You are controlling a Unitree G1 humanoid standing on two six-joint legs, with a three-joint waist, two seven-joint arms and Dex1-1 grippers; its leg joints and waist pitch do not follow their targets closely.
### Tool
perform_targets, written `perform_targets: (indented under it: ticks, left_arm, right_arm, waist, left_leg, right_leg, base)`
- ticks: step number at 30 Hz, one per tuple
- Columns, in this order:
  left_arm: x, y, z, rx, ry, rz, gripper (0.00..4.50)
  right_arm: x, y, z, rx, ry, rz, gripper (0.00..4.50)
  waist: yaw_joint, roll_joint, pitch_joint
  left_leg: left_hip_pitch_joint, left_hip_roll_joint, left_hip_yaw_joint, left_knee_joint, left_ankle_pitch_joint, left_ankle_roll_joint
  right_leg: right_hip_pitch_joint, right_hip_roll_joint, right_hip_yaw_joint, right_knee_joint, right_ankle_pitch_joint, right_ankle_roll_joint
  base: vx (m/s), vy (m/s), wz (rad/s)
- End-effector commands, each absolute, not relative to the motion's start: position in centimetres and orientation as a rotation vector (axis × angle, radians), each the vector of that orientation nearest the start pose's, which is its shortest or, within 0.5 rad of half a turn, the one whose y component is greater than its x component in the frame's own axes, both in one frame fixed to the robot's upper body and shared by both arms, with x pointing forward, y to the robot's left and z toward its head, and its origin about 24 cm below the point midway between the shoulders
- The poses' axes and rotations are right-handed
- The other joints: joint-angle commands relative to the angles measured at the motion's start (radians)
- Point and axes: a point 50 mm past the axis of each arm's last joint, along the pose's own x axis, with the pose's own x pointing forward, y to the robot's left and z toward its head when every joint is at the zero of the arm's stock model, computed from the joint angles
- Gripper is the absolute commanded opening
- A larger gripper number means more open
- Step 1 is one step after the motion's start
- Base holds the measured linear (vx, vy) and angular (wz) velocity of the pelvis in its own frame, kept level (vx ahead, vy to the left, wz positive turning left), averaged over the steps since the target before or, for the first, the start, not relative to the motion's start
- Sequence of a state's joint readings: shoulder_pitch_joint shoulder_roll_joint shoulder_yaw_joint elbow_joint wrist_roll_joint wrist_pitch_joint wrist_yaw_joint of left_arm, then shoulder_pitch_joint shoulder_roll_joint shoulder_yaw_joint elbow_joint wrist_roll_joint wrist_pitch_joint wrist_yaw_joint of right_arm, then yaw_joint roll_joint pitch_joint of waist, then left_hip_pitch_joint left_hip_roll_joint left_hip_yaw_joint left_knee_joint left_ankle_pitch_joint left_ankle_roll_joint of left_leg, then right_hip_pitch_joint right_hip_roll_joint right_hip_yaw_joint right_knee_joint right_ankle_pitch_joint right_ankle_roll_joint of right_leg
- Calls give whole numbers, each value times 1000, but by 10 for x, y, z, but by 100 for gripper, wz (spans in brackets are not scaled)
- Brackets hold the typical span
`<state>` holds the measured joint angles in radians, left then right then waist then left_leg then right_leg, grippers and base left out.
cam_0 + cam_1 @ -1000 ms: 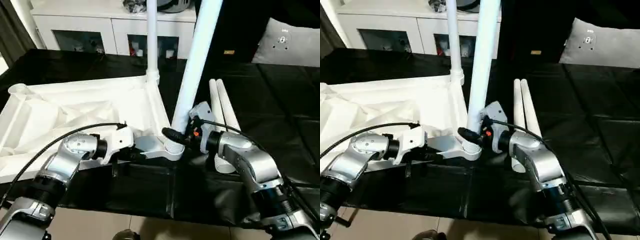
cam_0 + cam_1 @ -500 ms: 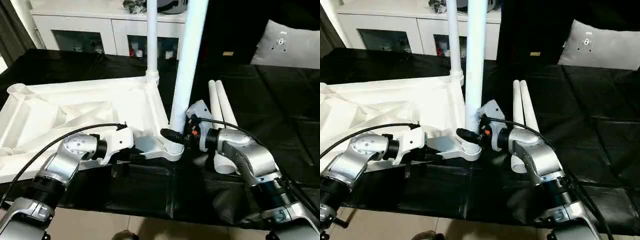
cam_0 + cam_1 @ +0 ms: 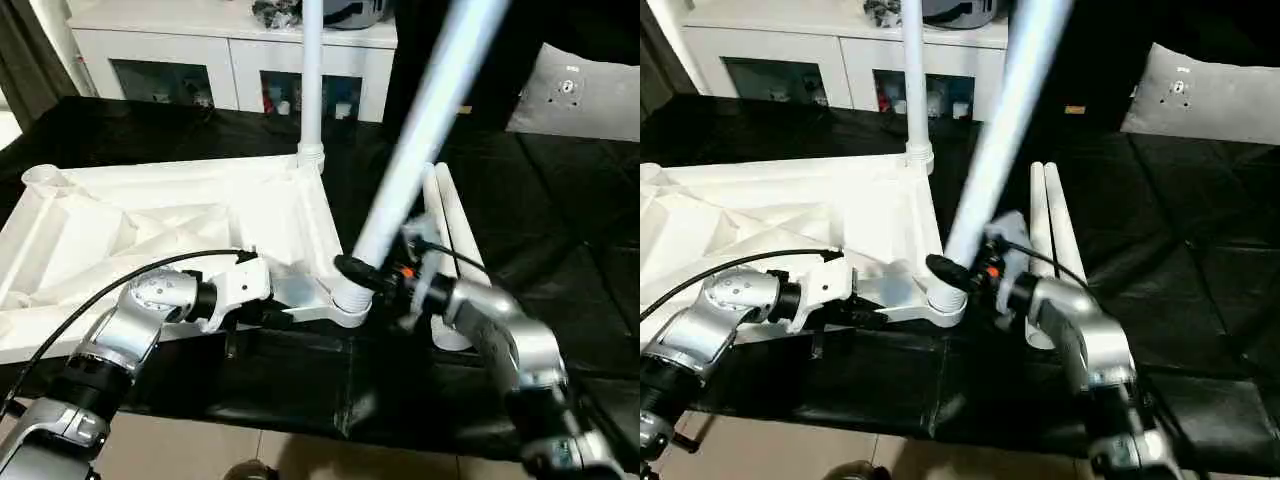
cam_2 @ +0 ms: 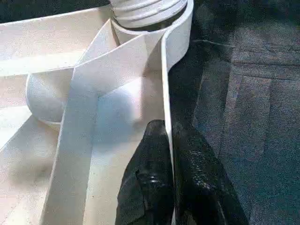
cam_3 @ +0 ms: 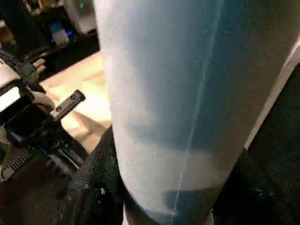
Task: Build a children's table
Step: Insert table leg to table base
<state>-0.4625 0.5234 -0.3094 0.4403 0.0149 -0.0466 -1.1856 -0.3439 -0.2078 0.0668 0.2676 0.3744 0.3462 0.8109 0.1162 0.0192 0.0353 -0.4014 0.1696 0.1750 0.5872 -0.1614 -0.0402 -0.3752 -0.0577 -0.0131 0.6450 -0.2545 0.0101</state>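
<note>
- The left gripper (image 4: 169, 154) has its two black fingers (image 4: 150, 183) pressed together on the thin side wall of the table top (image 3: 150, 225), one finger inside the wall and one outside, close to the near corner socket (image 3: 345, 300).
- The right gripper (image 3: 385, 282) is closed around the lower end of a white tube leg (image 3: 415, 160), a finger on either side of it.
- That held leg has its foot at the near corner socket and leans away towards one o'clock, its upper end running out of the head view.
- The table top lies ribbed side up on the black cloth (image 3: 560, 200), spreading from the socket towards ten o'clock.
- A second leg (image 3: 312, 75) stands upright in the far corner socket, at twelve o'clock from the near one.
- Two spare legs (image 3: 450, 225) lie side by side on the cloth, just behind the right gripper.
- A white cabinet (image 3: 230, 50) with glass doors stands beyond the cloth.
</note>
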Motion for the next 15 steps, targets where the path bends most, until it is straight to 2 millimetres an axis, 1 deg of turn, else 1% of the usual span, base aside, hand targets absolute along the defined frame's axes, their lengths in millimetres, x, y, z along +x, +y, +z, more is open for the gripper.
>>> perform_targets:
  ticks: [1,3,4,7,8,9,11,13,14,15]
  left_arm:
    - [295,162,55,581,359,-1345,0]
    - [296,162,54,582,360,-1337,0]
    - [296,162,54,582,360,-1337,0]
    - [295,163,54,580,360,-1336,0]
    - [295,163,54,580,360,-1336,0]
    - [295,163,54,580,361,-1338,0]
    - [294,163,54,580,361,-1339,0]
    - [293,163,54,583,366,-1347,0]
    - [292,164,54,587,368,-1350,0]
    - [292,164,54,589,369,-1352,0]
  right_arm:
    - [287,-134,25,220,351,854,189]
    - [284,-136,24,175,337,850,189]
    - [284,-136,23,169,336,851,189]
    - [281,-134,21,77,335,867,189]
    - [281,-134,21,64,335,869,189]
    - [281,-133,19,39,335,874,189]
    - [281,-132,18,7,342,880,189]
    - [282,-130,14,-62,370,914,189]
    - [281,-128,13,-71,382,929,189]
    - [281,-128,12,-76,388,937,189]
  waist:
    - [3,12,-53]
    - [3,12,-53]
    - [3,13,-53]
    - [3,12,-53]
    - [3,12,-53]
    - [3,9,-53]
    - [2,9,-52]
    - [2,7,-50]
    - [1,9,-47]
    - [0,6,-46]
  left_leg:
    - [37,61,-24,-76,-268,-33]
    - [38,61,-25,-77,-276,-34]
    - [37,61,-25,-77,-274,-35]
    - [36,60,-25,-77,-265,-33]
    - [37,60,-25,-77,-268,-32]
    - [36,60,-25,-77,-272,-31]
    - [36,60,-25,-77,-273,-28]
    - [36,61,-25,-79,-276,-28]
    - [37,61,-25,-81,-295,-32]
    - [37,61,-26,-82,-308,-34]
  right_leg:
    - [21,-84,31,-77,7,-219]
    - [20,-84,31,-79,-5,-218]
    - [20,-83,31,-78,-1,-216]
    - [21,-82,31,-78,13,-213]
    - [20,-83,31,-78,9,-213]
    - [21,-84,32,-79,-3,-212]
    - [21,-84,32,-80,-10,-211]
    - [19,-83,32,-82,-25,-209]
    - [18,-84,33,-84,-54,-206]
    - [17,-84,33,-85,-76,-204]
  base:
    - [0,0,0]
    - [0,0,0]
    - [0,0,0]
    - [0,0,0]
    - [0,0,0]
    - [0,0,0]
    - [0,0,0]
    - [0,0,0]
    - [0,0,0]
    - [0,0,0]
